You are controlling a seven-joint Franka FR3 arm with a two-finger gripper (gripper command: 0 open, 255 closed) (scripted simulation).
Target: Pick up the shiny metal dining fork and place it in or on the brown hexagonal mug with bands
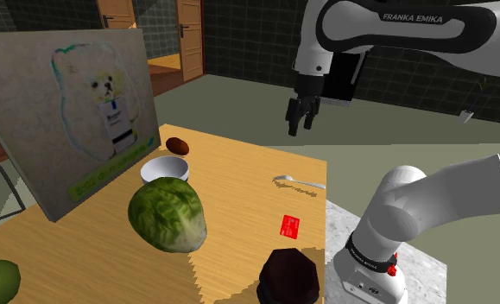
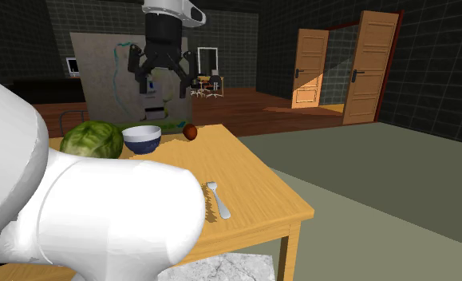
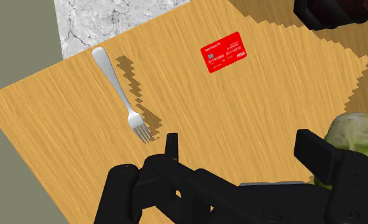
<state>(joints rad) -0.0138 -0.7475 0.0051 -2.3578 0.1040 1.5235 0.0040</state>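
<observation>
I see pincer [image 1: 300,117] well above desk [image 1: 239,168], fingers apart, nothing held. Fork [image 3: 120,95] flat on desk near edge (tines toward pincer, wrist view). Red card [image 1: 290,226] between fork and dark mug [image 1: 287,275].

fork [image 3: 119,95] silver | card [image 3: 224,52] red | cabbage [image 1: 167,214] green | mug [image 1: 287,275] dark brown | gripper [image 1: 300,126] black

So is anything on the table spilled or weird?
Nothing looks spilled or broken. The odd one out is the red card, lying flat on the wooden table, not something for eating with. The fork lies close to the table's edge but fully on it.
</observation>
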